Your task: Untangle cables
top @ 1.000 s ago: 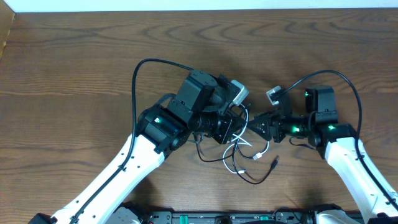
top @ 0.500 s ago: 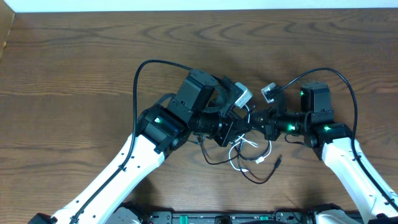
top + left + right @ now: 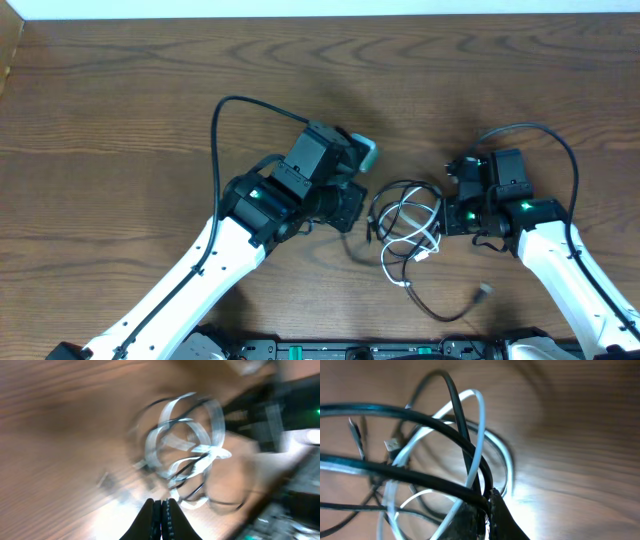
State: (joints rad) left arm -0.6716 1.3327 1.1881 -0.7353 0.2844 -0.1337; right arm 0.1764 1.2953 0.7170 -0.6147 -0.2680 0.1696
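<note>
Overhead light is even and sharp. In the left wrist view motion blur smears the cables point(image 3: 185, 435). Glare whitens the table point(image 3: 535, 492) in both wrist views.

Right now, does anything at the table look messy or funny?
Yes. The cables hang in a tangled clump from my right gripper, the white cord looped through the black ones. One black cord trails off toward the near edge, its plug apart from the clump. Nothing looks broken or spilled.
</note>
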